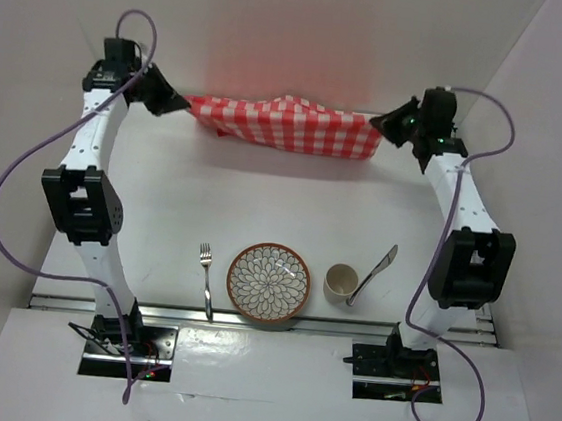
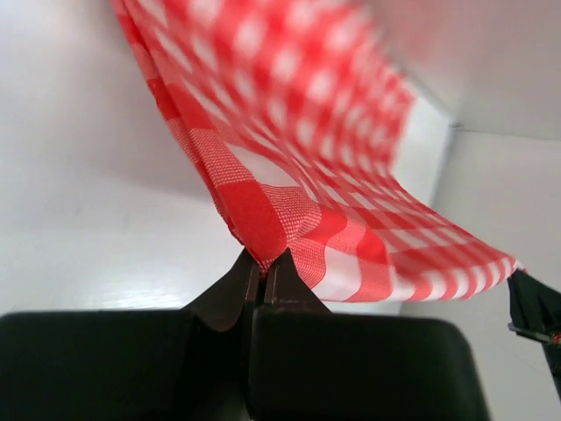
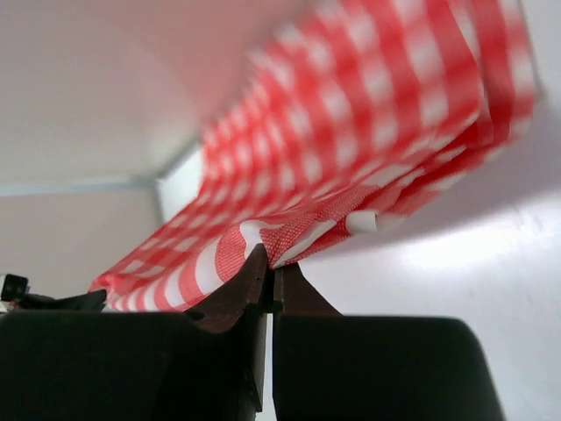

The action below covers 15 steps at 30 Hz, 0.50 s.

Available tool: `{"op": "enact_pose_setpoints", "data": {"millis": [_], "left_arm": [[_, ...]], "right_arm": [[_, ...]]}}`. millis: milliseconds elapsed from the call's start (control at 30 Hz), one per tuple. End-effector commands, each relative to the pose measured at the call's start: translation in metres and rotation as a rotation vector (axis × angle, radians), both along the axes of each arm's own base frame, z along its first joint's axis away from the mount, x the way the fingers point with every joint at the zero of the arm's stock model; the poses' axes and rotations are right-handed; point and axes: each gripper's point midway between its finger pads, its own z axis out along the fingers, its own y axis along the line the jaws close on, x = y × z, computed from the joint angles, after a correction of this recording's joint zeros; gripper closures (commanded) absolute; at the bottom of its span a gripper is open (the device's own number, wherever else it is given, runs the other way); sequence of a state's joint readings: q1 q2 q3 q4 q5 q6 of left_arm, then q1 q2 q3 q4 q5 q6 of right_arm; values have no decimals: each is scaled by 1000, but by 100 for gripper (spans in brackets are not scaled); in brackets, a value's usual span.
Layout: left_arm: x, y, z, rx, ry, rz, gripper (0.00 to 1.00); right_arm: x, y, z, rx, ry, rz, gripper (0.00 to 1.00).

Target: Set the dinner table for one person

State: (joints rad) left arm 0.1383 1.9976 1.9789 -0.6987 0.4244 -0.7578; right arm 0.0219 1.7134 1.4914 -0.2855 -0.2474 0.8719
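A red-and-white checked cloth (image 1: 288, 123) hangs stretched between my two grippers above the far part of the white dinner table (image 1: 262, 203). My left gripper (image 1: 181, 105) is shut on the cloth's left corner (image 2: 263, 219). My right gripper (image 1: 379, 123) is shut on its right corner (image 3: 289, 237). Near the front edge lie a fork (image 1: 206, 278), a patterned plate (image 1: 268, 283), a beige cup (image 1: 340, 282) and a knife (image 1: 373, 274).
White walls enclose the table at the back and sides. A metal rail (image 1: 260, 319) runs along the near edge by the arm bases. Purple cables (image 1: 5, 202) loop beside both arms.
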Motion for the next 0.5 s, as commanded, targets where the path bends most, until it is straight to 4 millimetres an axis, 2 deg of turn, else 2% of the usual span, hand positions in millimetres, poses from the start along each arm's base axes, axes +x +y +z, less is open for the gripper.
{"op": "enact_pose_setpoints", "data": {"millis": [0,67,100,167,200,233,300,467], "left_arm": [[-23,11,119,26,-252,-19,100],[-41,12,166,26,-359,-33,100],[-48,20,176,28,-382,-19,100],[-63,23,195,20,-431,-31,100],[-76,29,211,31,-471,-18,100],[-82,31,214,30,-478,-17,100],[-97,32,237,46,-545,-19,100],[-107,29,260,38,-607,-63,100]], "right_arm": [[-14,-11,113,-101,-240,-15,100],[-25,-12,152,-118,-323,-11,100],[-38,-13,172,-117,-369,-14,100],[-53,-13,196,-124,-425,-15,100],[-67,-14,214,-123,-468,-18,100],[-72,-15,221,-134,-486,-25,100],[-87,-16,235,-133,-517,-28,100],[-107,-19,276,-152,-609,-40,100]]}}
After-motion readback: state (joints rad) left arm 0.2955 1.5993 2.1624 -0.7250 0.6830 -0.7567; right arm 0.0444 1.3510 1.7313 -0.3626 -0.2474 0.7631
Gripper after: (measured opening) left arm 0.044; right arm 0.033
